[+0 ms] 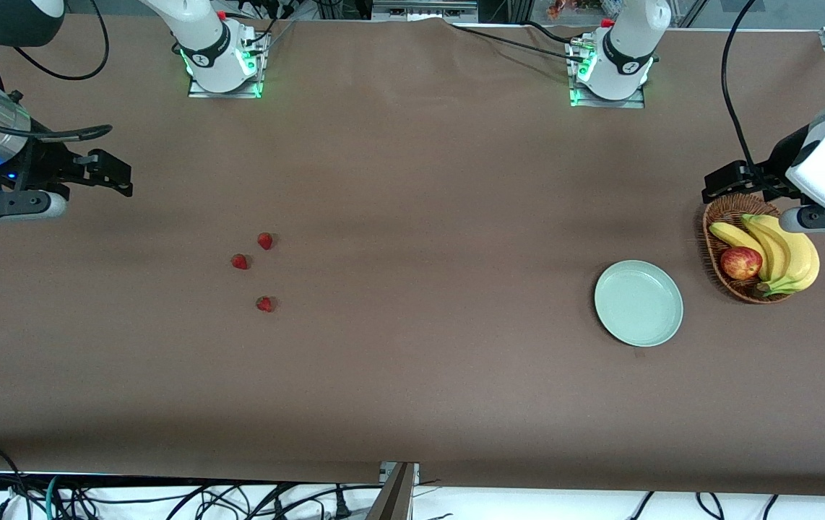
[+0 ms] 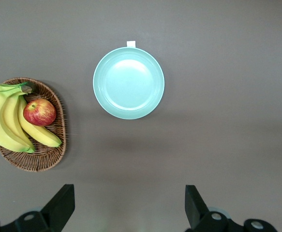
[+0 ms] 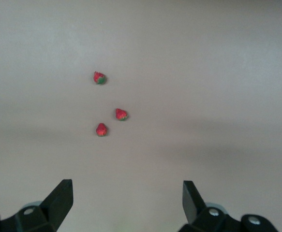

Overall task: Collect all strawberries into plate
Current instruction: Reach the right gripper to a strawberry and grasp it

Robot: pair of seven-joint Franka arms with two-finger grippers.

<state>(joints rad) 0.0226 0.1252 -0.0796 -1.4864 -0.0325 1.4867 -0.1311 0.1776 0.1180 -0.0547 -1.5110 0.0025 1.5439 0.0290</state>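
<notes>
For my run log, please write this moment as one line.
strawberries: three on table, right arm's end | plate: empty, beside basket | left gripper: open | right gripper: open

The desk [image 1: 412, 180] wears a matt brown cloth-like cover. The plate [image 1: 638, 303] looks smooth and faintly glossy, like glazed ceramic or plastic, while the basket [image 1: 717, 217] is rough woven wicker holding smooth-skinned bananas [image 1: 788, 253].

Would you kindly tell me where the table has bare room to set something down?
The wide brown stretch between the three small red strawberries and the round pale mint-green plate is bare. It is crowded where the plate sits beside the brown wicker fruit basket.
</notes>
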